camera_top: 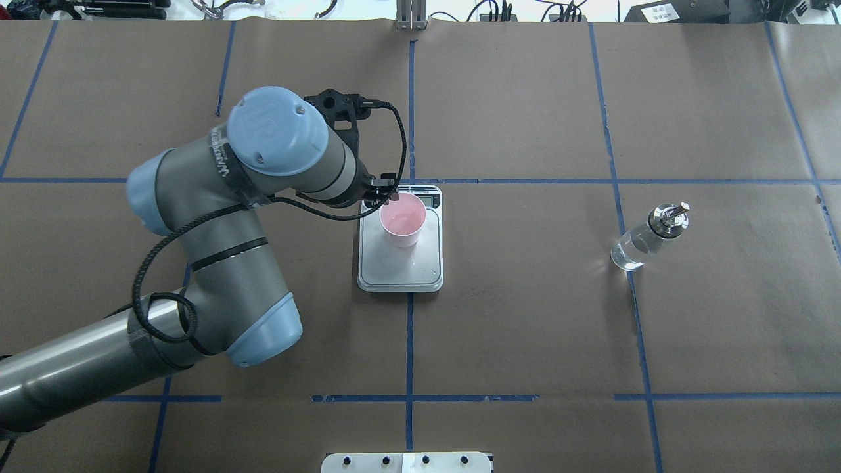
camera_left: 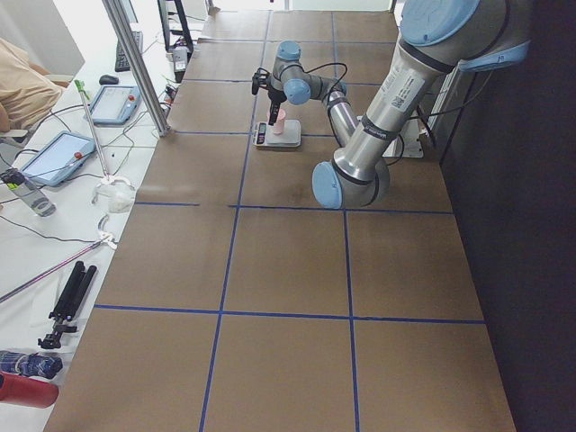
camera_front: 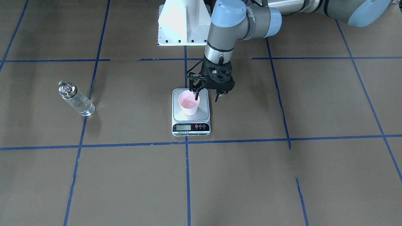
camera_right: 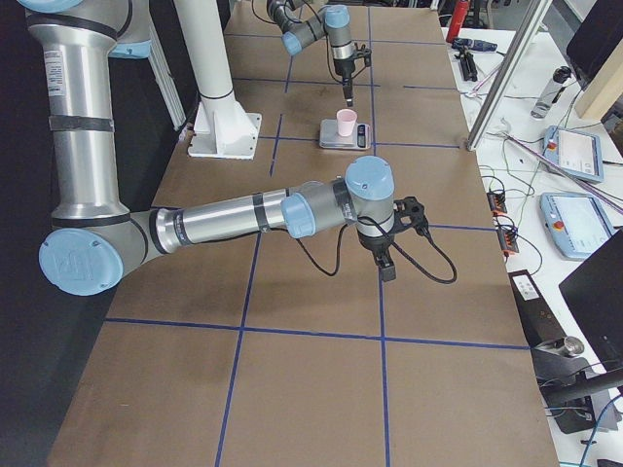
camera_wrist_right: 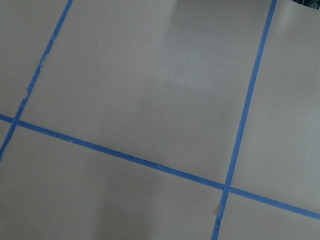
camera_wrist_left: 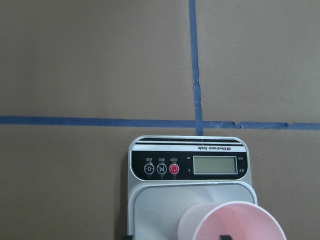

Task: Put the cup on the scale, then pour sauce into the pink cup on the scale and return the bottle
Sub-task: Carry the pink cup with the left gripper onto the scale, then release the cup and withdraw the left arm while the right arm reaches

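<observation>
the pink cup point(camera_front: 188, 103) stands upright on the scale point(camera_front: 191, 127), the left jaws spread open just above its rim, one finger point(camera_front: 197, 94) over its mouth. the bottle point(camera_top: 647, 238) stands well apart on the surface point(camera_front: 251, 175); the right jaws appear only in a side view, so i cannot tell their state

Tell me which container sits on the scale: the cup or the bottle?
The pink cup, upright on the metal platform of the scale. The glass bottle stands apart on the brown paper.

Robotics lab, blue-taped grid table point(camera_top: 525, 315), teach pendants point(camera_right: 576, 154), cables point(camera_right: 498, 187), tripod point(camera_left: 67, 301)
</observation>
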Available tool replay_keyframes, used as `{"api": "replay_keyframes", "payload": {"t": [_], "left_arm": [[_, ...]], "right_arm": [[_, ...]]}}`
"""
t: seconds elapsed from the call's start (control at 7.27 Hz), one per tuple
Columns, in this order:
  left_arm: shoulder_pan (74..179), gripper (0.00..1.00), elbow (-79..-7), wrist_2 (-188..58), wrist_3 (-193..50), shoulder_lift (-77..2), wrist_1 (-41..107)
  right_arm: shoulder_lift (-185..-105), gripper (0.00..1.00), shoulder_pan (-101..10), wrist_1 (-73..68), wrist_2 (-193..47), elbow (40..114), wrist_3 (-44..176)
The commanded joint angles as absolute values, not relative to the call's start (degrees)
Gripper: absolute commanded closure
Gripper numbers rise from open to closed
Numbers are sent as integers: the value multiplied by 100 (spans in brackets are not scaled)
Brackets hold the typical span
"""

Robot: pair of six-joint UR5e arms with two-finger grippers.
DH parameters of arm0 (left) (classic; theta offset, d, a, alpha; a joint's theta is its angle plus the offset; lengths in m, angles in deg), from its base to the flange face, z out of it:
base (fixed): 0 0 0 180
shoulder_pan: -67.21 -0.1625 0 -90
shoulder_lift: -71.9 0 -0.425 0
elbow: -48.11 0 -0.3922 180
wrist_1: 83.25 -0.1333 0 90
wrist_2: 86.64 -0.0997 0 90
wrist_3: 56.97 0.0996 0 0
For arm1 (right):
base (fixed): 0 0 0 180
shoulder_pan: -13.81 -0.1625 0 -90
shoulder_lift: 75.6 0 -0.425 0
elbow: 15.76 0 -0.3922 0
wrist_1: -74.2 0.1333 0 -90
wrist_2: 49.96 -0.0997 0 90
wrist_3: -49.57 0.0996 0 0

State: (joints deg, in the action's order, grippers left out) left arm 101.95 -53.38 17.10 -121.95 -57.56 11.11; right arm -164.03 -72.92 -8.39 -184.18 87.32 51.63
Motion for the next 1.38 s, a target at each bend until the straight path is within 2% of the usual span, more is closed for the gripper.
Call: {"api": "replay_keyframes", "payload": {"t": [0.0,0.14,0.41,0.69,0.83,1.1,1.24], "left_arm": [[10822,0,-6889,2232,-10653,-4472,894],[11260,0,-7253,2504,-9932,-3794,912],[12584,0,-7222,2980,-7870,-2869,964],[14131,0,-6636,3594,-6179,-2374,965],[14573,0,-6171,3614,-6015,-2190,982],[15059,0,-5431,3649,-6005,-2118,991],[15061,0,-5446,3728,-6013,-2083,991]], "right_arm": [[-16393,0,-7189,-824,-18443,9424,6487],[-16393,0,-6805,-824,-18434,9915,7252],[-16035,0,-5368,-772,-17632,10822,9482],[-15874,0,-3507,-780,-15738,11403,11110],[-15935,0,-2383,-780,-14240,11553,11675],[-16189,0,-551,-745,-11546,11555,12713],[-16469,0,144,-745,-10421,11529,13127]]}}
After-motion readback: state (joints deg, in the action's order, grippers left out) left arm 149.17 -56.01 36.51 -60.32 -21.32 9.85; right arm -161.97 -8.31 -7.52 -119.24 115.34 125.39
